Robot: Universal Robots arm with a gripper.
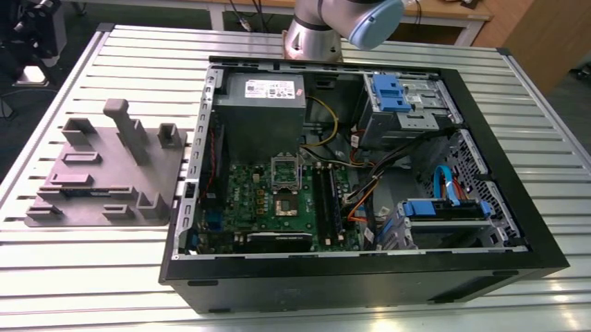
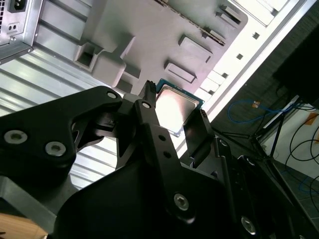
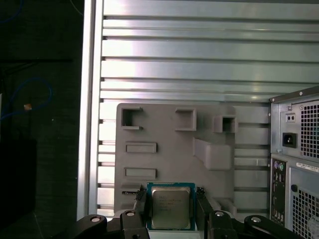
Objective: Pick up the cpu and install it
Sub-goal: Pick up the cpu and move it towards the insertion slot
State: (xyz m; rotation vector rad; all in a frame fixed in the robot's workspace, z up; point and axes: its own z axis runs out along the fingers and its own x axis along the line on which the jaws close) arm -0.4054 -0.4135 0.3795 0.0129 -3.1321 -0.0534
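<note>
The cpu (image 3: pixel 170 207), a small square chip with a shiny metal top and a green rim, sits between my two black fingers. My gripper (image 3: pixel 170 211) is shut on it, one finger on each of two opposite edges. In the second wrist view the cpu (image 2: pixel 175 106) shows between the same fingers (image 2: pixel 147 107), held in my gripper (image 2: pixel 174 112) well above the grey holder tray (image 2: pixel 149 35). In the exterior view the open computer case (image 1: pixel 351 270) lies on the table, with the motherboard's cpu socket (image 1: pixel 284 200) uncovered and its metal frame raised.
The grey holder tray (image 1: pixel 102 173) with its raised posts lies at the exterior view's left, beside the case. Inside the case are a power supply (image 1: pixel 261 97), blue drive cages (image 1: pixel 397 93) and loose cables (image 1: pixel 369 187). The slatted metal table (image 1: pixel 93 277) ends near the tray.
</note>
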